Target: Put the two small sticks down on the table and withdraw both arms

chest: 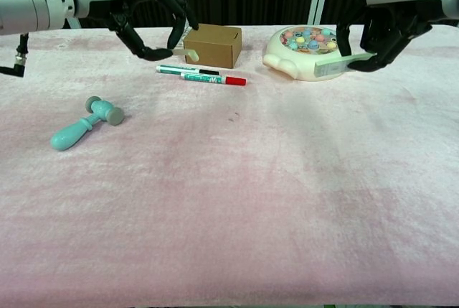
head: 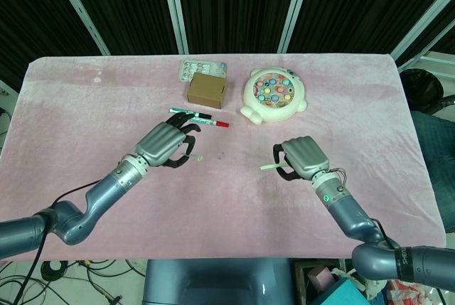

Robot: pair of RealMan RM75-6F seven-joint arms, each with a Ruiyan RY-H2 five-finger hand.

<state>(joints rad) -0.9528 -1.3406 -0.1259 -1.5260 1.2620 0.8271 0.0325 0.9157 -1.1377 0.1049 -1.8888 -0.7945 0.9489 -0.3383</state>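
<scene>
Sticks (head: 270, 168) pinched, left hand (head: 165, 144), right hand (head: 302, 158)

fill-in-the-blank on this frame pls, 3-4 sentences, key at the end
1. The right robot hand holds a pale green ____ above the table.
2. The two marker pens lie just in front of the brown cardboard ____.
3. The teal toy ____ lies on the pink cloth, on the robot's left side.
4. The round fishing game toy sits to the ____ of the cardboard box as the head view shows it.

Missing words: stick; box; hammer; right
</scene>
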